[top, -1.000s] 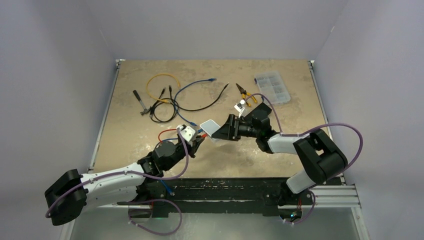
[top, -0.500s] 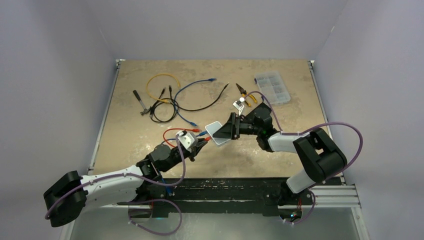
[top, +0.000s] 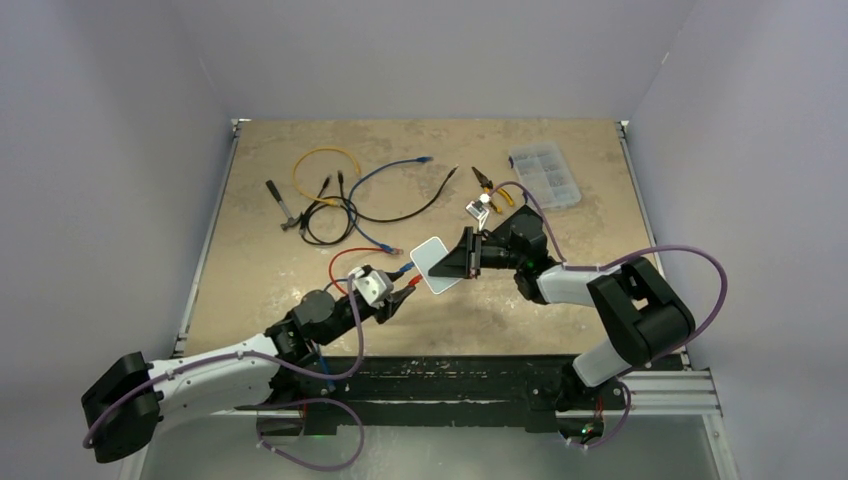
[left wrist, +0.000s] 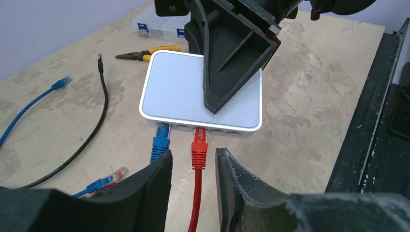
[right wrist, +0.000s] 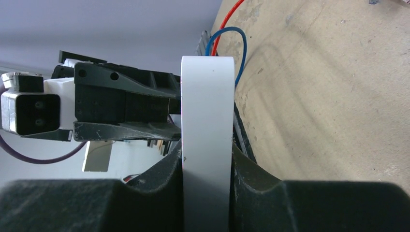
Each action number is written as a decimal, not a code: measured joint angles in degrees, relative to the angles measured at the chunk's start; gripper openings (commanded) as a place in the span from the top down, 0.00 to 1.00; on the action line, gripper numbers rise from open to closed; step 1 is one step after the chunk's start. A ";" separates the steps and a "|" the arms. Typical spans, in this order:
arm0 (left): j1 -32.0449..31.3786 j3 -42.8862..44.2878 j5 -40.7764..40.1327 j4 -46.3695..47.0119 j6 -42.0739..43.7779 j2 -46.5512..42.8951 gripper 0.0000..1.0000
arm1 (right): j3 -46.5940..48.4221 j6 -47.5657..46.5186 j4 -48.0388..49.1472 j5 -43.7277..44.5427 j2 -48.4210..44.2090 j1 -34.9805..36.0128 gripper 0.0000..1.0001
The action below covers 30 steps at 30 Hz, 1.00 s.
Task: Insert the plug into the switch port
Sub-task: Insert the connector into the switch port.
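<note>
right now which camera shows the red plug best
Left wrist: the red plug is close and unblocked, in the switch beside the blue plug. The top view shows it only as a tiny speck; the right wrist view shows only the red cable.

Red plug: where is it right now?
Left wrist view: the red plug sits in a front port of the white switch, just right of the blue plug, ahead of the open left gripper. The right gripper clamps the switch.

Overhead camera looks down; 2 wrist cameras closely face the switch (left wrist: 174,92).
</note>
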 measured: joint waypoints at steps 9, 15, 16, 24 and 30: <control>0.00 2.99 0.52 -9.01 3.17 -1.11 0.55 | -0.31 0.15 0.13 -0.17 -0.61 -0.13 1.00; 0.00 4.61 0.50 -11.30 4.85 3.34 0.57 | -0.31 0.17 0.04 -0.83 -1.86 -0.13 1.00; -0.02 4.70 0.37 -11.37 5.05 3.85 0.59 | -0.31 0.15 0.00 -1.03 -1.97 -0.13 1.00; -0.09 6.12 -0.13 -11.96 7.50 6.45 1.00 | -0.28 -0.61 -0.94 -1.07 -2.29 -0.15 1.00; -0.11 6.86 1.38 -13.20 9.53 7.50 1.00 | -0.20 -3.98 -3.50 -1.79 -2.75 -0.35 1.00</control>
